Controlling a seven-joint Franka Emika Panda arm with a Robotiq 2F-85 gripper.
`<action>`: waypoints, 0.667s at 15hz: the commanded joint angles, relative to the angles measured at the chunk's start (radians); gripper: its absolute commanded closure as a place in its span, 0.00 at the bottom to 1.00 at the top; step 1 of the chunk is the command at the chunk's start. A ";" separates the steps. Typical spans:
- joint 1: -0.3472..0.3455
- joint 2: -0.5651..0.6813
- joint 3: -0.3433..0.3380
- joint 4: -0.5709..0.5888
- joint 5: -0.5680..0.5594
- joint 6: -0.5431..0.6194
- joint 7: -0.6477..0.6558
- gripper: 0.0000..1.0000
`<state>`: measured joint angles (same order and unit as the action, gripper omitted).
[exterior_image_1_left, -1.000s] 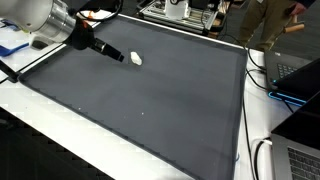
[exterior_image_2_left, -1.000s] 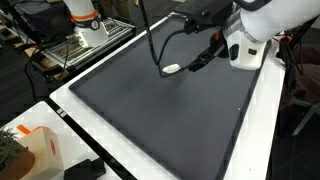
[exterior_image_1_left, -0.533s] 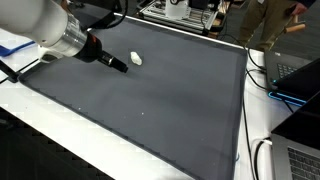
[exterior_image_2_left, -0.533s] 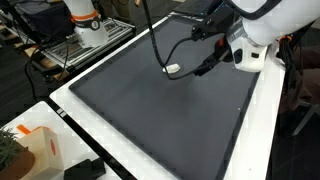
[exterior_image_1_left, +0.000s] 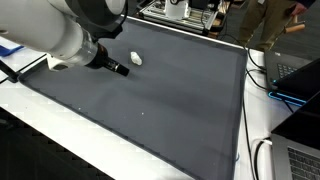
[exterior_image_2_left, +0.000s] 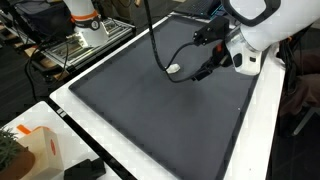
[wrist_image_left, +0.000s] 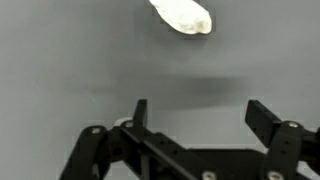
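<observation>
Claw (wrist_image_left: 200, 108) stands wide, both fingers (wrist_image_left: 140, 108) spread apart with only bare grey mat (wrist_image_left: 70, 60) showing between them; it grips nothing. In the wrist view the small white lump (wrist_image_left: 182, 15) lies at 12 o'clock from the claw, close to the top edge of the frame and well clear of the fingertips, with no contact. In an exterior view the claw (exterior_image_1_left: 118, 69) hangs low over the mat (exterior_image_1_left: 150, 110) near its far corner, and the white lump (exterior_image_1_left: 136, 58) sits just beside the tip at about 1 o'clock, resting flat on the mat. In an exterior view from the opposite end the claw (exterior_image_2_left: 205, 68) points down and the lump (exterior_image_2_left: 174, 69) lies near it at 9 o'clock. A black cable (exterior_image_2_left: 150, 40) loops down close to the lump; whether the two touch cannot be told. The dark mat (exterior_image_2_left: 140, 110) covers most of the white surface (exterior_image_2_left: 130, 155), and an orange-and-white box (exterior_image_2_left: 35, 145) stands off the mat at 7 o'clock.
</observation>
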<state>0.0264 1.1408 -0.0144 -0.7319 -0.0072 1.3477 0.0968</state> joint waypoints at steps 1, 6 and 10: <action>0.024 0.015 -0.024 0.016 -0.065 -0.021 -0.034 0.00; 0.037 0.016 -0.031 0.013 -0.108 -0.028 -0.051 0.00; 0.047 0.017 -0.038 0.012 -0.124 -0.077 -0.040 0.00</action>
<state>0.0611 1.1458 -0.0384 -0.7330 -0.1100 1.3198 0.0570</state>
